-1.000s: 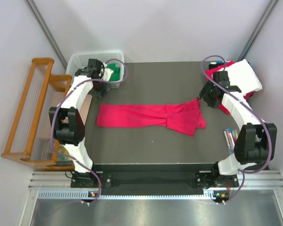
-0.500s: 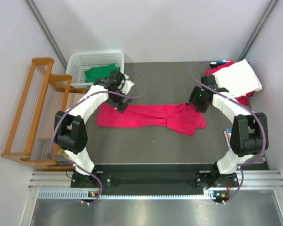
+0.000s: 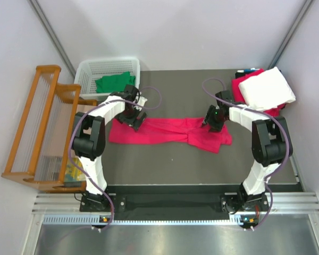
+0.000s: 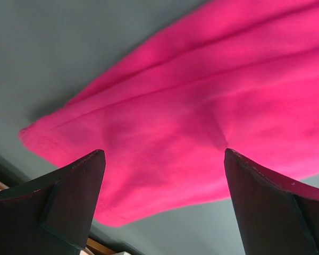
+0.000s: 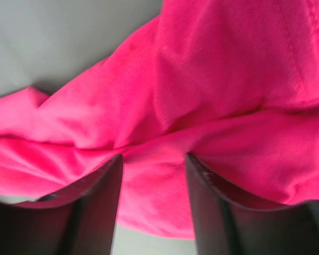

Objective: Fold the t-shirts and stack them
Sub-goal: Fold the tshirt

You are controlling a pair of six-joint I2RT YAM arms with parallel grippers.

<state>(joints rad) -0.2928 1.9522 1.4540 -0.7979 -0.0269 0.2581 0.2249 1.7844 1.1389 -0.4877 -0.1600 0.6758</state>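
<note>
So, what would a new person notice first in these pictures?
The crimson-pink t-shirt lies stretched across the middle of the dark table, with the left gripper open over its left end and the right gripper over its right end. A green t-shirt sits in the white basket at the far left.

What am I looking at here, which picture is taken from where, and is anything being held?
Two robot arms are bolted at the near edge of a table. The top view looks down from above. The other two come from a camera on each wrist, so the dark shapes there are that hand's own fingers. A crimson-pink t-shirt lies stretched across the table. A green t-shirt sits in the white basket, far left; a white t-shirt lies far right. The left hand hangs wide open over one end of that shirt, holding nothing. The right hand has its fingers astride a fold at the other end; whether they grip it is unclear.
</note>
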